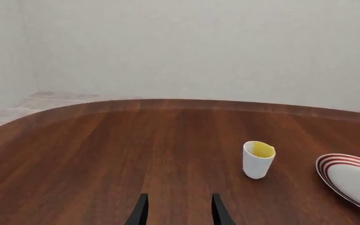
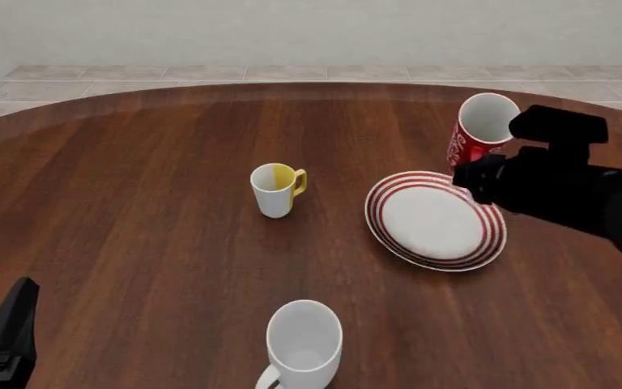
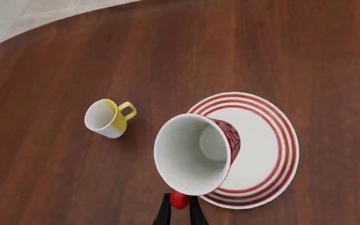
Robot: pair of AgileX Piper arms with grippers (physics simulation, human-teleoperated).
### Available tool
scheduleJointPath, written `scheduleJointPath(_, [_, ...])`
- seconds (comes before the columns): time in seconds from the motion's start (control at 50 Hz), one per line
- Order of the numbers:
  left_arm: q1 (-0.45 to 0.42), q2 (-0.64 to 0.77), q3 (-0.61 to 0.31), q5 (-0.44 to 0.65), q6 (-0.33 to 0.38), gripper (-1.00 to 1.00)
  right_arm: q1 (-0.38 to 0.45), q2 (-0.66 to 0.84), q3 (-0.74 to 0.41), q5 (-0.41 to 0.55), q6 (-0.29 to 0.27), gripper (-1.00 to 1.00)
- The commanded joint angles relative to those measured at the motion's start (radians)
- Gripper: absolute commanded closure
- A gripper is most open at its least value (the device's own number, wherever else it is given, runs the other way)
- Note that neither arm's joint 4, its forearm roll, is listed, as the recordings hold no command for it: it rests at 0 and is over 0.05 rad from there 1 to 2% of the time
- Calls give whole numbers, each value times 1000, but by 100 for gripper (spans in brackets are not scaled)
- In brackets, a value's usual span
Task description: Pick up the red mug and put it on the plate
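Observation:
The red mug (image 2: 479,132) has white lettering and a white inside. It hangs above the table at the far right edge of the plate (image 2: 378,212). In the right wrist view the red mug (image 3: 196,154) overlaps the plate (image 3: 283,140), which is white with red rings. My right gripper (image 3: 180,208) is shut on the mug's red handle. The right arm (image 2: 560,182) hides those fingers in the front view. My left gripper (image 1: 178,212) is open and holds nothing. It sits low at the near left corner, far from both.
A small white-and-yellow mug (image 2: 276,190) stands left of the plate at mid-table. It also shows as the white-and-yellow mug (image 3: 108,118) in the right wrist view. A larger plain white mug (image 2: 304,340) stands near the front edge. The table's curved far edge (image 2: 289,87) borders a tiled floor.

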Motion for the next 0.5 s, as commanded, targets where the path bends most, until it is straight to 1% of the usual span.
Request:
scheduleJointPath(0.02, [1,0,7,-7,1,-100,-42,63,-56,-20,-11,100])
scheduleJointPath(0.1, [0,0,8,-7,0,-100,-53,89,-64,-33,-20,100])
scheduleJointPath(0.32, [2,0,2,0,-3,-100,-48,148,-84,-53,-9,100])
scheduleJointPath(0.5, [3,0,0,0,-5,-100,-53,199,-83,-82,-21,100])
